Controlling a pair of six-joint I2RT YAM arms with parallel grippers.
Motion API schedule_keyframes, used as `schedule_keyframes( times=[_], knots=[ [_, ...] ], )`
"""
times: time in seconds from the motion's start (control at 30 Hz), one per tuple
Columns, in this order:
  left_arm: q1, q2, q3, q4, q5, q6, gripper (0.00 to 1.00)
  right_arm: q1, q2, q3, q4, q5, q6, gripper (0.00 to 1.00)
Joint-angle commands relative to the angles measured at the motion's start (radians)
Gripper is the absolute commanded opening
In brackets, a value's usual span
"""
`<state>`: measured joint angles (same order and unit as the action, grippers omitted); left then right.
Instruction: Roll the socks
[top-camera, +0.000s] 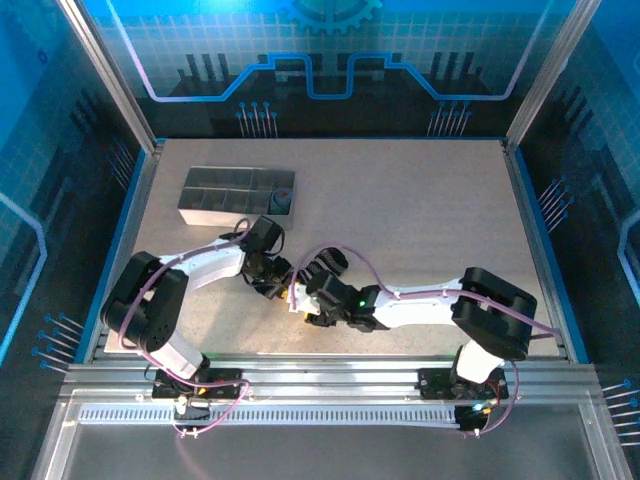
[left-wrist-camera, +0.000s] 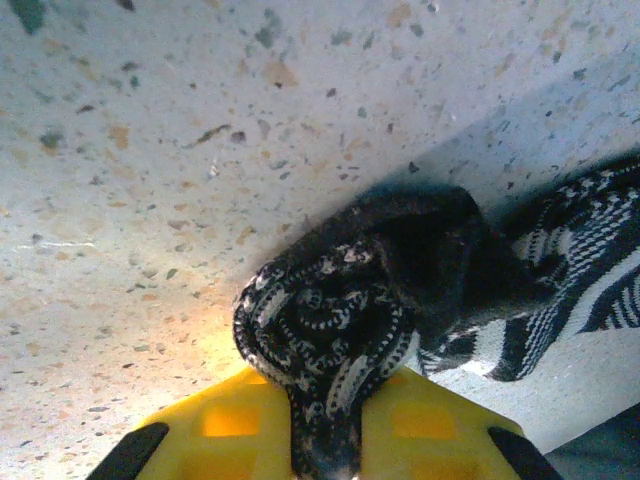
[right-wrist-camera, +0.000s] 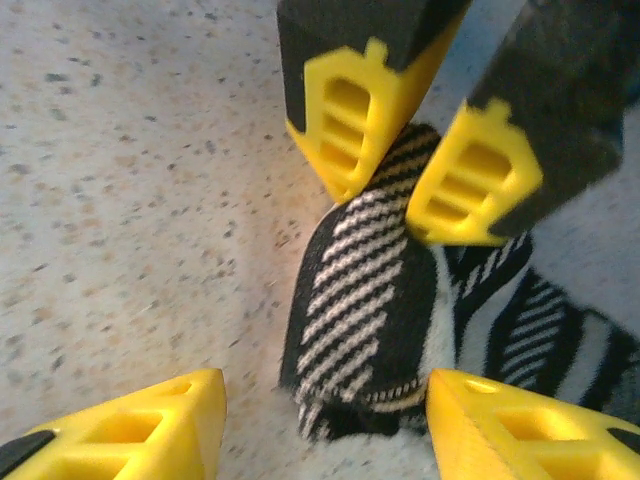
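Top camera is looking down on the table (top-camera: 400, 200); both wrist cameras are closely facing the striped sock (left-wrist-camera: 330, 330).

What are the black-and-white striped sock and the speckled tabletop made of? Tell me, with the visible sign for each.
The black-and-white striped sock: knitted fabric, matte, fibre unclear; visible stitch rows and soft folds. The speckled tabletop: hard and smooth, perhaps terrazzo-pattern laminate or stone; scattered flecks, faint sheen.

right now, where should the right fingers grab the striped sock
Probably the rolled end of the sock, across the roll, from the side opposite the left fingers pinching it. That bundle is thick and compact and sits between the open right fingers; the flat tail lies off to one side.
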<state>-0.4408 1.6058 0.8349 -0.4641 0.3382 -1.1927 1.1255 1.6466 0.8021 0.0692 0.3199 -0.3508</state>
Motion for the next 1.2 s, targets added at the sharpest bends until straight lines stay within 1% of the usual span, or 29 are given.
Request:
schedule_keyframes(
  times=[0.0, 0.1, 0.2, 0.23, 0.3, 0.37, 0.4, 0.43, 0.53, 0.67, 0.73, 0.77, 0.9, 1.0, 1.1, 1.17],
  knots=[
    [-0.009, 0.071, -0.033, -0.202, -0.066, 0.031, 0.15, 0.033, 0.069, 0.072, 0.031, 0.172, -0.107, 0.53],
    [-0.009, 0.076, -0.02, -0.204, -0.064, 0.034, 0.15, 0.036, 0.135, 0.127, 0.014, 0.225, -0.111, 0.51],
    [-0.008, 0.077, -0.011, -0.206, -0.063, 0.037, 0.15, 0.025, 0.183, 0.156, -0.016, 0.229, -0.105, 0.47],
    [-0.008, 0.077, -0.01, -0.209, -0.061, 0.037, 0.15, 0.018, 0.201, 0.17, -0.04, 0.224, -0.096, 0.43],
    [-0.007, 0.071, -0.004, -0.213, -0.06, 0.036, 0.15, 0.006, 0.226, 0.192, -0.086, 0.216, -0.066, 0.31],
    [-0.003, 0.045, 0.0, -0.222, -0.061, 0.029, 0.18, -0.008, 0.24, 0.194, -0.132, 0.196, -0.024, 0.21],
    [0.0, 0.029, 0.001, -0.224, -0.059, 0.023, 0.2, -0.016, 0.242, 0.191, -0.152, 0.178, -0.002, 0.18],
    [0.008, 0.005, 0.002, -0.225, -0.058, 0.014, 0.25, -0.023, 0.242, 0.185, -0.174, 0.149, 0.022, 0.13],
    [0.036, -0.063, 0.003, -0.228, -0.043, -0.016, 0.46, -0.047, 0.242, 0.161, -0.218, 0.041, 0.071, 0.01],
    [0.092, -0.122, 0.001, -0.226, -0.008, -0.058, 0.68, -0.088, 0.24, 0.13, -0.236, -0.115, 0.14, 0.0],
    [0.117, -0.141, 0.0, -0.223, 0.003, -0.075, 0.75, -0.106, 0.242, 0.12, -0.236, -0.174, 0.158, 0.0],
    [0.129, -0.152, 0.001, -0.224, 0.005, -0.082, 0.77, -0.114, 0.243, 0.122, -0.242, -0.197, 0.167, 0.0],
    [0.153, -0.191, 0.012, -0.244, -0.014, -0.093, 0.79, -0.147, 0.247, 0.122, -0.245, -0.287, 0.19, 0.0],
    [0.154, -0.222, 0.009, -0.242, -0.025, -0.093, 0.78, -0.181, 0.251, 0.121, -0.244, -0.364, 0.211, 0.0],
    [0.154, -0.249, -0.018, -0.217, -0.018, -0.091, 0.74, -0.216, 0.261, 0.124, -0.249, -0.452, 0.229, 0.0],
    [0.152, -0.269, -0.046, -0.165, -0.005, -0.09, 0.68, -0.24, 0.274, 0.127, -0.256, -0.511, 0.241, 0.0]
  ],
)
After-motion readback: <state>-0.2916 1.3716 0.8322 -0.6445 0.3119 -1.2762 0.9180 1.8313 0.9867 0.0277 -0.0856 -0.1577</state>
